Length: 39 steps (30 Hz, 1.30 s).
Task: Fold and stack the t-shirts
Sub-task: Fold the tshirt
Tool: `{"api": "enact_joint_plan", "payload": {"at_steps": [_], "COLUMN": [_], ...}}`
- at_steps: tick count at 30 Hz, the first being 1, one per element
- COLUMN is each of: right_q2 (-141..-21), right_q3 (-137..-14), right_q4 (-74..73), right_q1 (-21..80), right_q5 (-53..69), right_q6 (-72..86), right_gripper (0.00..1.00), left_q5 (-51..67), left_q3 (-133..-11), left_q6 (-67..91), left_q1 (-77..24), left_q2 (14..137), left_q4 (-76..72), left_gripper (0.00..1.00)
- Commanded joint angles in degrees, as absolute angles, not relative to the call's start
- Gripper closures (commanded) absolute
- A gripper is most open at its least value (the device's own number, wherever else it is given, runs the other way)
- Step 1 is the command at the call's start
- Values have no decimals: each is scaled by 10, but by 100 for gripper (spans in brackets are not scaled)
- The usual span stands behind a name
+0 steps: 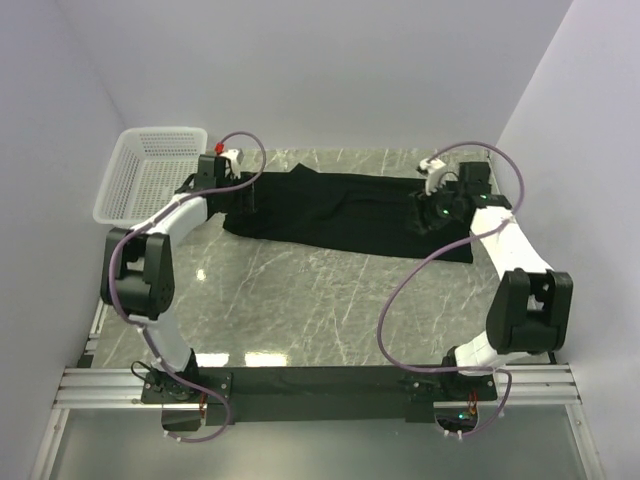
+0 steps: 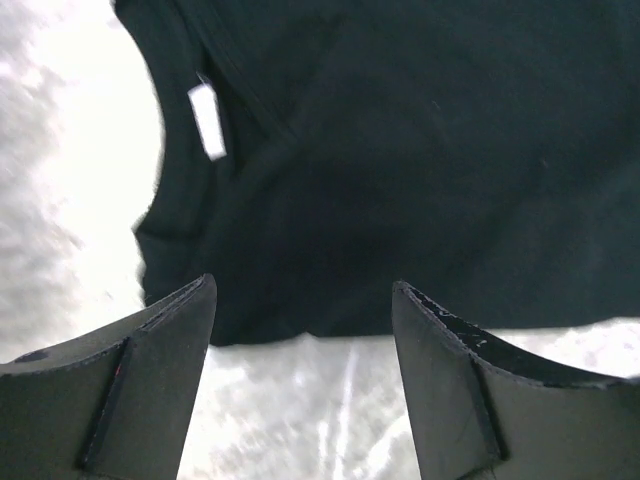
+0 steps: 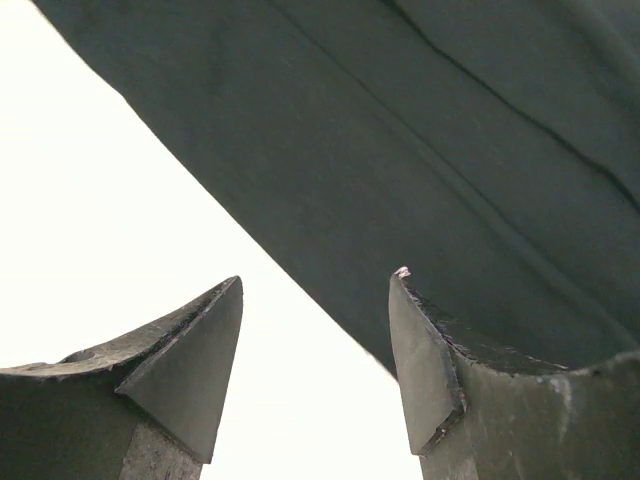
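A black t-shirt [image 1: 345, 212] lies folded into a long band across the far half of the marble table. My left gripper [image 1: 243, 195] hovers over its left end, open, nothing between the fingers. In the left wrist view the collar with a white label [image 2: 206, 120] shows, and the cloth's near edge [image 2: 330, 330] lies just ahead of my open left gripper [image 2: 303, 300]. My right gripper [image 1: 432, 212] hangs over the shirt's right end. In the right wrist view the shirt's hem [image 3: 330, 310] runs diagonally past the open right gripper [image 3: 315, 285], with no cloth between the jaws.
A white mesh basket [image 1: 128, 190] stands at the far left corner of the table, close to the left arm. The grey marble tabletop [image 1: 330, 300] stretches between the shirt and the arm bases. White walls close in on three sides.
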<state>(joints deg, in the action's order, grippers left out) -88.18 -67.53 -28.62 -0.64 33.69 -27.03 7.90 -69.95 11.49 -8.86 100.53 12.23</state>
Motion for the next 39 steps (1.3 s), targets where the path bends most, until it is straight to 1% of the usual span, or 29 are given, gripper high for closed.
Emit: {"api": "enact_joint_plan", "payload": {"at_steps": [1,6,7,9,15,18,19,21,24,25,27,28,31,36,39], "right_q2": [-833,-819,-818,-818,-819,-822,-824,-824,-824,-824,-824,-825,-830,-872,-901], "right_q3": [-651,-621,-617,-611,-603,-604,-604,-604,-601,-601,-599,-599,-598,-620,-640], "right_q4": [-294,-290,-288,-287,-293,-296,-298,-298,-300,-300,-300,-299,-287,-277,-284], "right_q1": [-43,-69,-72,-79,-97,-104,-105,-106,-107,-109,-110,-112,-123,-157,-179], "right_q5": [349,345,345,345,340,340,340,340,336,335,324,318,286,217,189], "right_q6": [-290,-287,-286,-287,-295,-295,-295,-296,-297,-298,-297,-297,-287,-218,-180], "right_gripper": [33,33,33,33,33,33,33,33,33,34,34,34,34,35,38], "left_q5": [37,40,43,44,37,36,36,40,39,37,38,37,35,33,34], "left_q3": [-760,-829,-838,-852,-863,-870,-874,-882,-882,-882,-876,-875,-867,-839,-826], "left_q6": [53,21,18,17,18,17,17,18,19,19,20,20,24,29,30], "left_q1": [-85,-87,-87,-88,-88,-88,-88,-88,-88,-88,-88,-88,-88,-87,-85], "left_q2": [1043,1112,1121,1139,1159,1169,1172,1179,1175,1174,1169,1166,1159,1126,1107], "left_q4": [162,210,218,232,242,245,252,258,260,262,262,261,263,253,251], "left_gripper": [25,29,32,33,36,41,46,50,60,70,76,85,99,99,99]}}
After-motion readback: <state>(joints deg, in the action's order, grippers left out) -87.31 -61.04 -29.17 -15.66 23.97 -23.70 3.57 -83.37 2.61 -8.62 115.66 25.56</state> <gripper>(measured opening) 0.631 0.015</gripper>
